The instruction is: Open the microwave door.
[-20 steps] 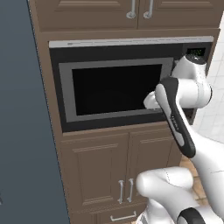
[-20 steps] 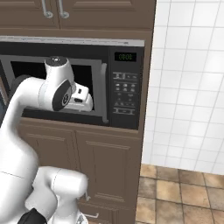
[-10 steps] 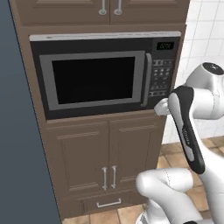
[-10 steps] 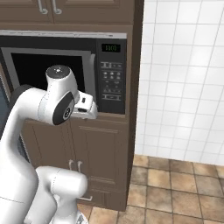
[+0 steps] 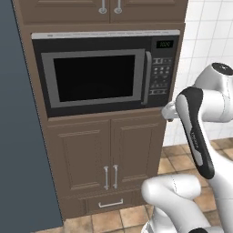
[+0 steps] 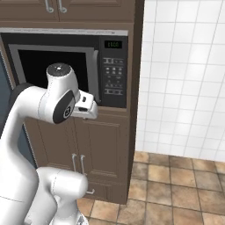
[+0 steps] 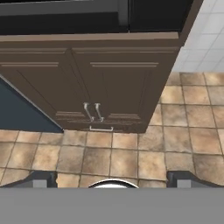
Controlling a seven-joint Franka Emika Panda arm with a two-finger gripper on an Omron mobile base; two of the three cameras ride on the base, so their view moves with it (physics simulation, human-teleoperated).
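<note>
The microwave door (image 5: pixel 93 78) is a black panel with a grey-framed dark window, and it sits flush and closed in the wooden cabinet column. Its curved grey bar handle (image 5: pixel 147 77) stands at the door's right edge, beside the keypad (image 5: pixel 160 76). From the other side, the door (image 6: pixel 48 66) and handle (image 6: pixel 96 75) show partly behind my arm. My gripper (image 5: pixel 169 113) hangs just below the microwave's lower right corner, away from the handle. It also appears in the right base view (image 6: pixel 88 110). In the hand view my gripper (image 7: pixel 112 180) is open, fingertips (image 7: pixel 43 179) wide apart and empty, facing the lower cabinets and floor.
Brown double cabinet doors (image 5: pixel 107 152) with small metal handles sit under the microwave, with a drawer (image 5: pixel 109 202) below. A dark blue-grey wall (image 5: pixel 20 136) bounds the left. White tiled wall (image 6: pixel 184 79) and tan floor tiles (image 6: pixel 176 189) lie to the right.
Both base views have shifted, so the base has driven and the microwave now sits further away and to the left. My hand has dropped from the door to below the microwave.
</note>
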